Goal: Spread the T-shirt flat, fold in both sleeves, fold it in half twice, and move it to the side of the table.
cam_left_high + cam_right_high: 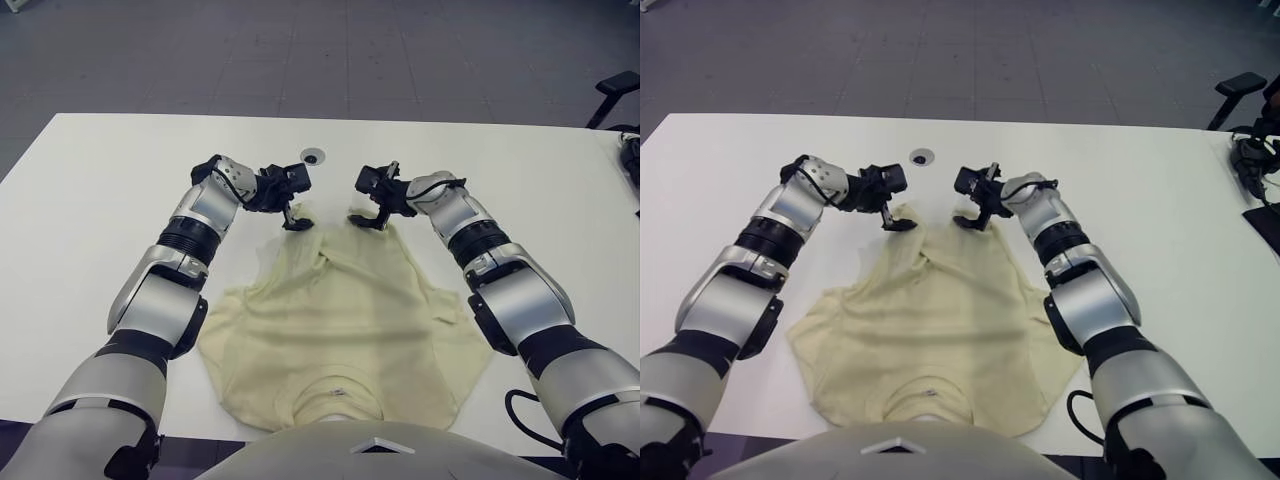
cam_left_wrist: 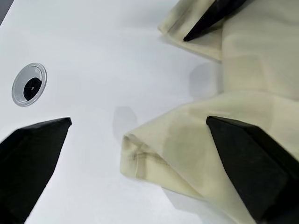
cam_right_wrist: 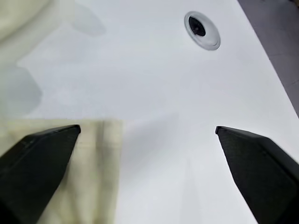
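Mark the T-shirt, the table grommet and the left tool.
T-shirt (image 1: 340, 330): left eye view, middle of the cloth body.
grommet (image 1: 312, 155): left eye view, its dark centre hole.
left tool (image 2: 138, 120): left wrist view, midway between its open fingertips.

left gripper (image 2: 138, 120): fingers spread wide, nothing pinched; one tip over bare table, the other over cloth
T-shirt (image 2: 196, 140): pale yellow, a rumpled hemmed corner lying right between those two tips
other arm's fingertip (image 2: 210, 16): black, at a second shirt corner farther off
cable grommet (image 2: 29, 84): silver ring, dark hole, well apart from the shirt
table (image 2: 107, 51): plain white
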Action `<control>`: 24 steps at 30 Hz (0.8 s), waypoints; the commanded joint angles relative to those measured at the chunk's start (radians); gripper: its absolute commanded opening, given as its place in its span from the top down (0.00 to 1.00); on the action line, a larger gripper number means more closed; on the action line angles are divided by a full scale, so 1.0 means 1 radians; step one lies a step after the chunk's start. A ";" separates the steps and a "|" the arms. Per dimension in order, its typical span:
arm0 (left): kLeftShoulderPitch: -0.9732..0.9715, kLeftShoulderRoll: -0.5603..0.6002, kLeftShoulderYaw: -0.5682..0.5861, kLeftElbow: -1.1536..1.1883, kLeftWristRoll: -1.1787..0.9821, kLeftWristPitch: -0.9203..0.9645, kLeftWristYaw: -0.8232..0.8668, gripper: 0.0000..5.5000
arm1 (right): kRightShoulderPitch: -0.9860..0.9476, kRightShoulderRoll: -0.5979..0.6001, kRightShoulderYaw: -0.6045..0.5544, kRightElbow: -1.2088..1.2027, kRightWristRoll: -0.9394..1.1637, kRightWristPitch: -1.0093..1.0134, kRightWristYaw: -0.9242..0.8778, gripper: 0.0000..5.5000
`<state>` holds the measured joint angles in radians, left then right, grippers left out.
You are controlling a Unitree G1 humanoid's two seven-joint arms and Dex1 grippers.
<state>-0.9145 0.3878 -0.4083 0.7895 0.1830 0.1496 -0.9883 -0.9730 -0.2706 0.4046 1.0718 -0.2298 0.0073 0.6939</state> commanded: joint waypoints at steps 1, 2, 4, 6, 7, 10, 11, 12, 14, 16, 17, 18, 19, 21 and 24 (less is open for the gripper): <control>0.020 0.040 0.001 -0.052 0.020 -0.008 -0.029 0.02 | 0.001 -0.013 0.001 0.049 -0.039 -0.014 -0.005 0.02; 0.028 0.046 -0.003 -0.063 0.024 -0.006 -0.035 0.02 | 0.000 -0.017 0.001 0.056 -0.047 -0.021 -0.009 0.02; 0.057 0.068 -0.017 -0.088 0.042 -0.010 -0.045 0.02 | -0.002 -0.030 0.005 0.072 -0.063 -0.031 -0.022 0.02; 0.097 0.088 -0.023 -0.122 0.045 -0.002 -0.069 0.02 | -0.004 -0.047 0.007 0.088 -0.080 -0.040 -0.038 0.02; 0.120 0.095 -0.022 -0.145 0.043 0.007 -0.078 0.02 | -0.003 -0.053 0.005 0.095 -0.084 -0.044 -0.042 0.02; 0.193 0.112 -0.028 -0.214 0.050 0.040 -0.080 0.02 | -0.002 -0.061 -0.001 0.108 -0.092 -0.053 -0.048 0.02; 0.215 0.120 -0.036 -0.229 0.063 0.044 -0.071 0.02 | -0.002 -0.063 -0.003 0.112 -0.094 -0.055 -0.051 0.02; 0.238 0.130 -0.046 -0.241 0.080 0.044 -0.058 0.02 | -0.002 -0.067 -0.003 0.116 -0.098 -0.055 -0.056 0.02; 0.276 0.148 -0.050 -0.272 0.092 0.060 -0.041 0.02 | -0.004 -0.077 -0.002 0.130 -0.109 -0.051 -0.075 0.02; 0.309 0.169 -0.042 -0.310 0.093 0.078 -0.033 0.02 | -0.007 -0.095 -0.001 0.145 -0.122 -0.044 -0.099 0.02; 0.318 0.179 -0.038 -0.320 0.096 0.084 -0.024 0.02 | -0.007 -0.106 -0.004 0.152 -0.126 -0.041 -0.109 0.02; 0.323 0.185 -0.033 -0.323 0.099 0.090 -0.011 0.02 | -0.007 -0.118 -0.007 0.158 -0.129 -0.038 -0.119 0.02; 0.324 0.189 -0.029 -0.323 0.101 0.094 0.000 0.02 | -0.006 -0.126 -0.011 0.163 -0.131 -0.035 -0.128 0.02; 0.318 0.192 -0.024 -0.316 0.105 0.099 0.018 0.02 | -0.008 -0.140 -0.017 0.171 -0.132 -0.028 -0.145 0.02; 0.305 0.192 -0.023 -0.308 0.101 0.102 0.026 0.02 | -0.014 -0.152 -0.025 0.176 -0.134 -0.017 -0.164 0.02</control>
<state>-0.6542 0.5591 -0.4057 0.4345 0.2315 0.2117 -0.9642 -1.0056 -0.4010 0.3786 1.2227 -0.3359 -0.0426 0.5372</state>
